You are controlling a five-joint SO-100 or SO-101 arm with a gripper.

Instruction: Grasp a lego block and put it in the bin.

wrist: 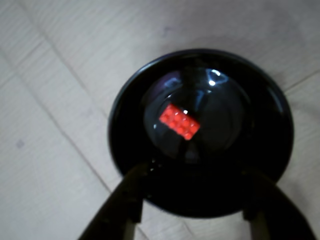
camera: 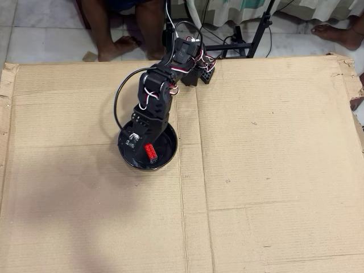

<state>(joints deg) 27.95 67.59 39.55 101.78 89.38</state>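
From above, the arm [camera: 154, 99] covers the back part of the bin [camera: 165, 158], and the jaws cannot be made out there. In the wrist view the bottom edge cuts off both fingers [wrist: 122, 202], and the whole picture is soft.
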